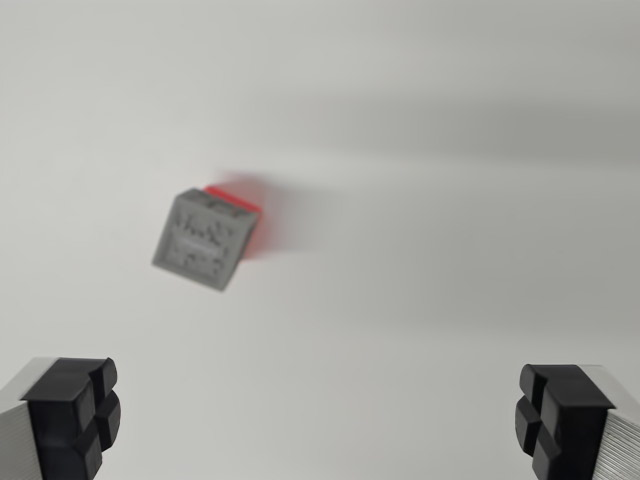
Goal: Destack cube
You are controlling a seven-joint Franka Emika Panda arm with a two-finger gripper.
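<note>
A grey speckled cube (203, 240) sits on top of a red cube (243, 203), of which only a strip shows along the upper right side. The stack rests on a white surface, left of the wrist view's centre and turned at an angle. My gripper (320, 420) is open, with its two black fingertips (75, 410) at the bottom corners of the view and nothing between them. The stack lies well beyond the fingertips, closer to the left one. The picture is somewhat blurred.
A plain white tabletop (450, 300) fills the whole view. A soft grey shadow band crosses the upper part.
</note>
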